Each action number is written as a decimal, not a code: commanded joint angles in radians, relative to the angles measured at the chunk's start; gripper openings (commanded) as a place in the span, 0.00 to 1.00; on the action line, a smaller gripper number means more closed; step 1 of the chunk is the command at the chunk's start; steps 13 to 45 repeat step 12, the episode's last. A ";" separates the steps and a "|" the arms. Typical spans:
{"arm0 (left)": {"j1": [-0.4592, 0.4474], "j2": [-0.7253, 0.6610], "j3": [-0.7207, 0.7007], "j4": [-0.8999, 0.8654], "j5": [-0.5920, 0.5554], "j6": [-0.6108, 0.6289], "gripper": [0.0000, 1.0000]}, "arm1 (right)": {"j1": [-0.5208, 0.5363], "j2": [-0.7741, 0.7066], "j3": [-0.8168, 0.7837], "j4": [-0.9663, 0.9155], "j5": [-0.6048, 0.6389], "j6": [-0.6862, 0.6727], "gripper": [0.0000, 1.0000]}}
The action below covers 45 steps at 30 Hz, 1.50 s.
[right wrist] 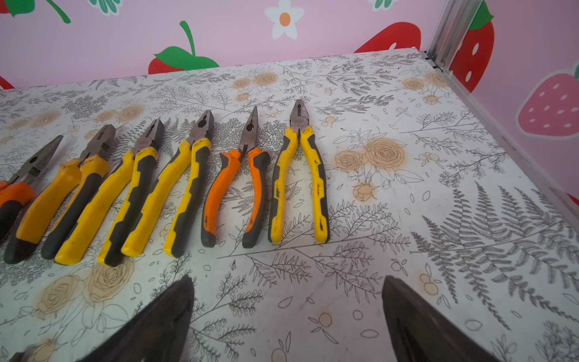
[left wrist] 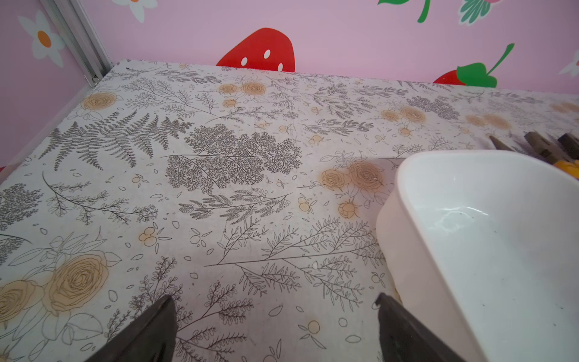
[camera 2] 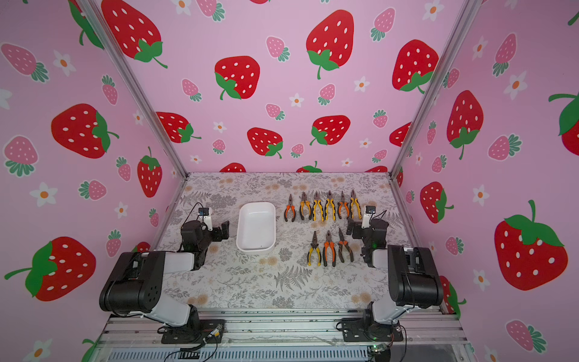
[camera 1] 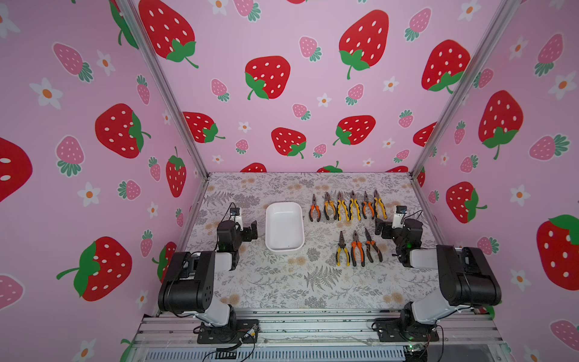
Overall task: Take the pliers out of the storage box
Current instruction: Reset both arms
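Right of the empty storage box (camera 1: 284, 227) lie all nine pliers (camera 1: 353, 200); left pincer (camera 1: 253, 231) and right pincer (camera 1: 379, 227) gape empty, so all of them remain to be lifted.

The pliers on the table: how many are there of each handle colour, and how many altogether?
Orange-handled pliers: 4
Yellow-handled pliers: 5
Total: 9 pliers, none of them in the storage box
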<state>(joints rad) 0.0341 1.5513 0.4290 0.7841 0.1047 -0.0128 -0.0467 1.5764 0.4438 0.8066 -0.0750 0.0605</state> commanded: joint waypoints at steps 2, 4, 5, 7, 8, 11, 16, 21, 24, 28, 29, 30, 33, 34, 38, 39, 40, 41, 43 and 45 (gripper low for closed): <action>-0.005 -0.004 0.020 -0.006 -0.007 0.013 1.00 | -0.004 -0.005 0.001 0.001 -0.009 0.005 0.99; -0.004 -0.004 0.020 -0.007 -0.007 0.013 1.00 | -0.004 0.002 0.009 -0.006 -0.005 0.005 0.99; -0.004 -0.004 0.020 -0.007 -0.007 0.013 0.99 | -0.003 0.002 0.013 -0.013 -0.004 0.004 0.99; -0.004 -0.004 0.021 -0.008 -0.007 0.013 1.00 | 0.003 0.004 0.013 -0.013 0.009 0.002 0.99; -0.003 -0.004 0.020 -0.008 -0.007 0.013 1.00 | 0.006 0.003 0.013 -0.013 0.013 0.001 0.99; -0.004 -0.004 0.020 -0.007 -0.007 0.013 1.00 | 0.007 -0.005 0.001 0.002 0.017 0.002 0.99; -0.004 -0.004 0.020 -0.007 -0.007 0.013 1.00 | 0.006 -0.008 0.001 -0.003 0.018 0.002 0.99; -0.004 -0.004 0.020 -0.007 -0.007 0.013 1.00 | 0.006 -0.008 0.001 -0.003 0.018 0.002 0.99; -0.004 -0.004 0.020 -0.007 -0.007 0.013 1.00 | 0.006 -0.008 0.001 -0.003 0.018 0.002 0.99; -0.004 -0.004 0.020 -0.007 -0.007 0.013 1.00 | 0.006 -0.008 0.001 -0.003 0.018 0.002 0.99; -0.004 -0.004 0.020 -0.007 -0.007 0.013 1.00 | 0.006 -0.008 0.001 -0.003 0.018 0.002 0.99; -0.004 -0.004 0.020 -0.007 -0.007 0.013 1.00 | 0.006 -0.008 0.001 -0.003 0.018 0.002 0.99; -0.004 -0.004 0.020 -0.007 -0.007 0.013 1.00 | 0.006 -0.008 0.001 -0.003 0.018 0.002 0.99; -0.004 -0.004 0.020 -0.007 -0.007 0.013 1.00 | 0.006 -0.008 0.001 -0.003 0.018 0.002 0.99; -0.004 -0.004 0.020 -0.007 -0.007 0.013 1.00 | 0.006 -0.008 0.001 -0.003 0.018 0.002 0.99; -0.004 -0.004 0.020 -0.007 -0.007 0.013 1.00 | 0.006 -0.008 0.001 -0.003 0.018 0.002 0.99; -0.004 -0.004 0.020 -0.007 -0.007 0.013 1.00 | 0.006 -0.008 0.001 -0.003 0.018 0.002 0.99; -0.004 -0.004 0.020 -0.007 -0.007 0.013 1.00 | 0.006 -0.008 0.001 -0.003 0.018 0.002 0.99; -0.004 -0.004 0.020 -0.007 -0.007 0.013 1.00 | 0.006 -0.008 0.001 -0.003 0.018 0.002 0.99; -0.004 -0.004 0.020 -0.007 -0.007 0.013 1.00 | 0.006 -0.008 0.001 -0.003 0.018 0.002 0.99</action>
